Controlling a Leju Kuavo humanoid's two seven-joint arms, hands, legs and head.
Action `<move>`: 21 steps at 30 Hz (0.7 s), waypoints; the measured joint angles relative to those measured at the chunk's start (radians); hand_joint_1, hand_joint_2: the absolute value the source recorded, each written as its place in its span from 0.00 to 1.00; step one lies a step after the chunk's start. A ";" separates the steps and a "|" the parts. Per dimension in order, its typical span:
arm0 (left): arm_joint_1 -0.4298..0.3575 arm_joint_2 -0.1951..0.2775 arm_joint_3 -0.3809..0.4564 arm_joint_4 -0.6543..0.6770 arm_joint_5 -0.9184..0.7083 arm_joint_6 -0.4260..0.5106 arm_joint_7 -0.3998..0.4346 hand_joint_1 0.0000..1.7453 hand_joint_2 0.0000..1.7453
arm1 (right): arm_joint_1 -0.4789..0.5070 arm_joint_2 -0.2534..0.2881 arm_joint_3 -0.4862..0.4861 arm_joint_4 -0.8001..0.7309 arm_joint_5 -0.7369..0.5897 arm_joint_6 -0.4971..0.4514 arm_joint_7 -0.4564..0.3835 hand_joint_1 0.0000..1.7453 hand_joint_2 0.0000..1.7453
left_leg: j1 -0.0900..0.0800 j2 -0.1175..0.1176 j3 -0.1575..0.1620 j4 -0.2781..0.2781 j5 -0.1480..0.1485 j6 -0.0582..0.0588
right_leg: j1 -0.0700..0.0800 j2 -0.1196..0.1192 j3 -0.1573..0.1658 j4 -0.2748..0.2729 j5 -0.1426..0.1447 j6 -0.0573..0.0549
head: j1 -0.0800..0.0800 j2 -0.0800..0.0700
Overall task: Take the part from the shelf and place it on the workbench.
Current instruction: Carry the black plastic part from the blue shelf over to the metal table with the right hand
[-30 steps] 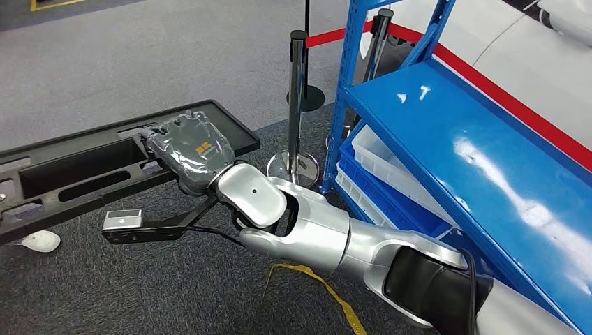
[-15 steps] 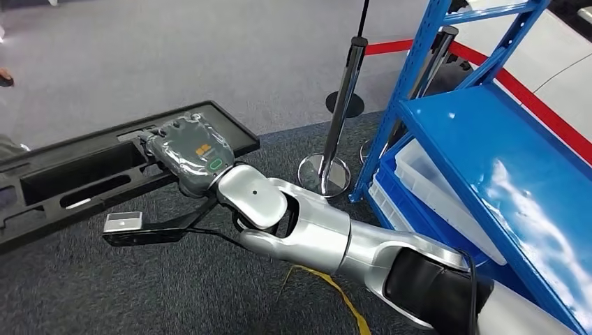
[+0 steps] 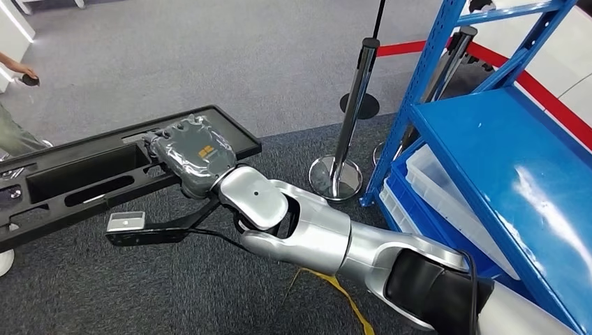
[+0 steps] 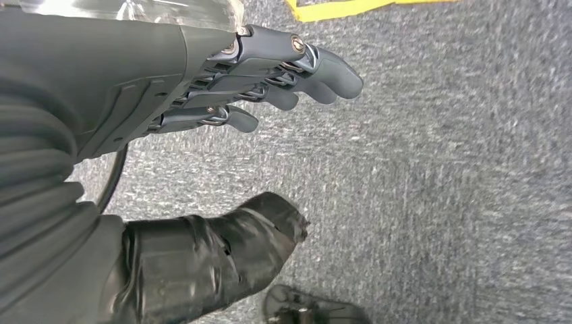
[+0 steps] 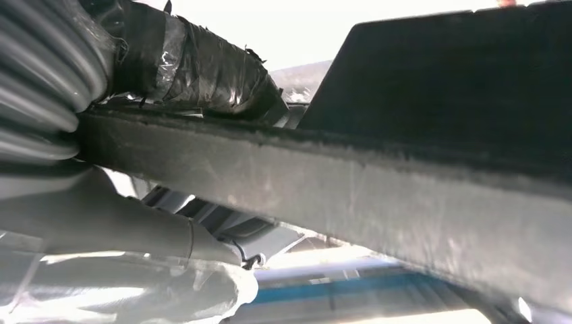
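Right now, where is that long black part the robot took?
In the head view, the long black part is held by the right hand over the grey carpet, left of the blue shelf.

A chrome stanchion post on a round base (image 3: 338,174) stands on grey carpet (image 3: 209,63). A red barrier belt (image 3: 551,105) runs from its top, and a yellow strap (image 3: 335,293) lies nearer

The right hand (image 3: 192,155) rests on top of the long part (image 3: 105,174), which stretches left of it above the carpet floor (image 3: 174,293). The shelf (image 3: 502,160) stands to the right, bins (image 3: 447,188) on its lower level. Posts (image 3: 349,118) stand between part and shelf. A person (image 3: 14,105) is at far left.
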 joint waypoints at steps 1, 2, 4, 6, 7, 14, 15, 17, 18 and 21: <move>0.000 0.000 0.000 0.000 0.001 -0.009 0.000 0.00 1.00 | 0.000 0.000 0.000 0.000 0.000 0.000 0.000 1.00 1.00 | 0.002 0.002 -0.031 0.064 -0.027 -0.005 | 0.000 -0.003 0.000 0.001 0.000 -0.001 | -0.001 0.000; 0.000 0.001 0.000 0.000 0.002 -0.021 0.000 0.00 1.00 | 0.001 0.000 0.000 0.000 -0.001 0.000 0.000 1.00 1.00 | 0.005 0.004 -0.057 0.113 -0.042 -0.009 | 0.000 -0.005 0.000 0.001 -0.001 -0.001 | 0.000 0.000; 0.002 0.001 0.000 0.000 0.002 -0.037 0.001 0.00 1.00 | 0.003 0.000 0.000 0.000 -0.001 0.000 0.000 1.00 1.00 | 0.009 0.007 -0.058 0.111 -0.019 -0.015 | 0.000 -0.008 -0.001 0.005 -0.004 0.000 | 0.000 0.000; 0.001 0.003 0.000 0.000 0.002 -0.046 0.002 0.00 1.00 | 0.003 0.001 0.000 0.000 -0.002 0.000 -0.001 1.00 1.00 | 0.013 0.015 0.005 -0.014 0.040 -0.016 | -0.002 -0.009 0.000 0.009 -0.011 0.006 | 0.000 0.000; 0.000 0.004 0.000 0.000 0.002 -0.051 0.001 0.00 1.00 | 0.003 0.002 0.000 0.000 -0.003 0.000 -0.001 1.00 1.00 | 0.010 0.019 0.036 -0.075 0.058 -0.013 | -0.001 -0.009 0.001 0.011 -0.015 0.011 | 0.000 0.000; -0.002 0.009 0.000 0.000 0.002 -0.061 -0.012 0.00 1.00 | 0.001 0.003 0.000 0.000 -0.003 -0.002 -0.009 1.00 1.00 | 0.003 0.014 0.091 -0.143 0.056 0.042 | 0.000 -0.008 -0.026 0.088 -0.050 0.044 | 0.003 0.000; -0.002 0.010 0.000 0.000 0.002 -0.060 -0.013 0.00 1.00 | 0.000 0.003 0.000 0.000 -0.003 -0.002 -0.009 1.00 1.00 | 0.002 0.013 0.095 -0.143 0.053 0.046 | 0.000 -0.007 -0.059 0.146 -0.075 0.046 | 0.004 0.000; -0.002 0.011 0.000 0.000 0.002 -0.059 -0.014 0.00 1.00 | 0.002 0.003 0.000 0.000 -0.003 -0.002 -0.010 1.00 1.00 | -0.001 0.012 0.102 -0.142 0.046 0.052 | 0.001 -0.007 -0.137 0.270 -0.116 0.045 | 0.004 0.000; -0.001 0.011 0.000 0.000 0.002 -0.058 -0.015 0.00 1.00 | 0.003 0.002 0.000 0.000 -0.003 -0.002 -0.010 1.00 1.00 | -0.004 0.010 0.107 -0.141 0.041 0.054 | 0.001 -0.007 -0.163 0.297 -0.115 0.043 | 0.004 0.000; 0.001 0.010 0.000 0.000 0.002 -0.057 -0.016 0.00 1.00 | 0.006 0.001 0.000 0.000 -0.003 -0.002 -0.010 1.00 1.00 | -0.007 0.003 0.133 -0.140 0.019 0.053 | 0.008 -0.006 -0.128 0.167 -0.008 0.027 | 0.004 0.000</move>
